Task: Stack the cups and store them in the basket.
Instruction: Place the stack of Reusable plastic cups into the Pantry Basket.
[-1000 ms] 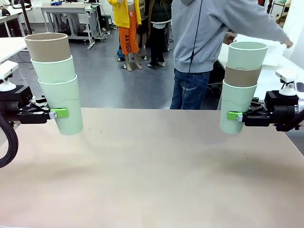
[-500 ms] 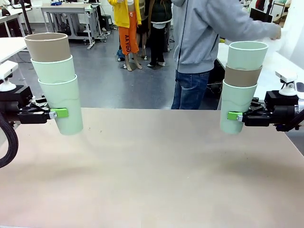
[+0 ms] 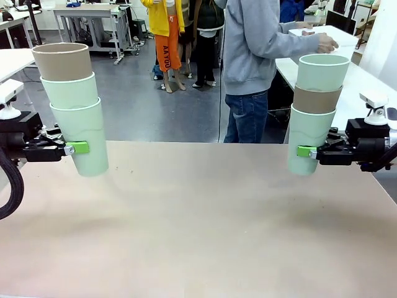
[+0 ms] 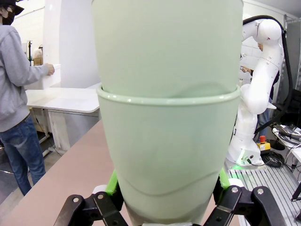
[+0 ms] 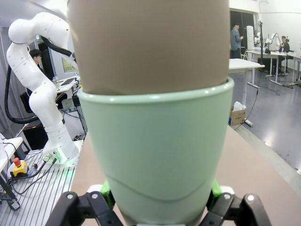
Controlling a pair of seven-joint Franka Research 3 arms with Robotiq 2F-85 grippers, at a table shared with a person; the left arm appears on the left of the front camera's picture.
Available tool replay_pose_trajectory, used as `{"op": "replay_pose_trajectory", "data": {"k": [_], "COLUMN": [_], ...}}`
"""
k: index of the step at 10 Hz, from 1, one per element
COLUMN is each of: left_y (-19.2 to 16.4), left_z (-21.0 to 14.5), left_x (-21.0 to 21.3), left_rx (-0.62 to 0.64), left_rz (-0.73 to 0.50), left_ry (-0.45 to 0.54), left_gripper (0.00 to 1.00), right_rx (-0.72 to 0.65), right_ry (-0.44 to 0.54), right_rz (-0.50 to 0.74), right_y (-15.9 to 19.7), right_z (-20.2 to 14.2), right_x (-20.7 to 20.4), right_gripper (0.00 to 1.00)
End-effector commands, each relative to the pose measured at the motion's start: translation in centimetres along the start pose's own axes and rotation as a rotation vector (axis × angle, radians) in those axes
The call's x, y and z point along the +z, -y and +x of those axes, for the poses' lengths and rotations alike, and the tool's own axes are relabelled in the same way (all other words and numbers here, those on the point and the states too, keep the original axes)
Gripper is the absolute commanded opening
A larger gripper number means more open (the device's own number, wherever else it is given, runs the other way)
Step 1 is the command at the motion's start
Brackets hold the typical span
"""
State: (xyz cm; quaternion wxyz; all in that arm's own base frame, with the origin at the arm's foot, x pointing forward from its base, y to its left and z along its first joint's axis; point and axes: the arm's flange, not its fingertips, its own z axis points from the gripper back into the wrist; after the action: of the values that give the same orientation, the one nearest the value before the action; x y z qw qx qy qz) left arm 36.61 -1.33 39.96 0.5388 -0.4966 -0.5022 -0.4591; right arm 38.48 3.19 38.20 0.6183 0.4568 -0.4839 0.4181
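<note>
1. Only the person (image 3: 248,56) beyond the far edge has moved. The arm that reached far to the right 1 s ago is now drawn in, with a hand (image 3: 327,42) over a white side table (image 3: 347,68). Both grippers and both stacks are where they were.
2. Left gripper (image 3: 82,149) comes in level from the left edge of the worktop (image 3: 198,236). It is clenched on the bottom cup of the left stack (image 3: 74,105), near the far left corner.
3. That stack is 3 cups nested mouth up: mint at the bottom, mint in the middle, tan on top. It leans slightly toward the left edge.
4. From the left wrist, the green pads (image 4: 112,182) press on both sides of the bottom mint cup (image 4: 169,155), low on its wall. The next mint cup sits inside its rim.
5. Right gripper (image 3: 305,151) comes in level from the right edge. It grasps the bottom cup of the right stack (image 3: 313,112), near the far right corner.
6. That stack is also 3 cups: mint at the bottom, tan in the middle, mint on top. It stands close to upright.
7. From the right wrist, the pads (image 5: 215,188) clamp the bottom mint cup low down, and the tan cup (image 5: 148,42) sits inside it.
8. Neither stack's base touches the worktop.
</note>
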Motion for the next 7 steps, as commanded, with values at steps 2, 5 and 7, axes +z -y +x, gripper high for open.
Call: {"op": "replay_pose_trajectory", "data": {"k": [2, 5, 7], "left_y": [0.15, 0.15, 0.15], "left_z": [0.39, 0.39, 0.39], "left_x": [0.15, 0.15, 0.15], "left_rx": [-0.008, -0.008, -0.008], "left_rz": [-0.003, -0.003, -0.003], "left_ry": [0.012, 0.012, 0.012], "left_gripper": [0.86, 0.86, 0.86], "right_rx": [0.007, 0.007, 0.007], "right_ry": [0.004, 0.004, 0.004], "right_rz": [-0.004, -0.004, -0.004], "right_y": [-0.04, -0.04, -0.04], "right_z": [0.32, 0.32, 0.32], "right_x": [0.04, 0.04, 0.04], "right_gripper": [0.85, 0.85, 0.85]}}
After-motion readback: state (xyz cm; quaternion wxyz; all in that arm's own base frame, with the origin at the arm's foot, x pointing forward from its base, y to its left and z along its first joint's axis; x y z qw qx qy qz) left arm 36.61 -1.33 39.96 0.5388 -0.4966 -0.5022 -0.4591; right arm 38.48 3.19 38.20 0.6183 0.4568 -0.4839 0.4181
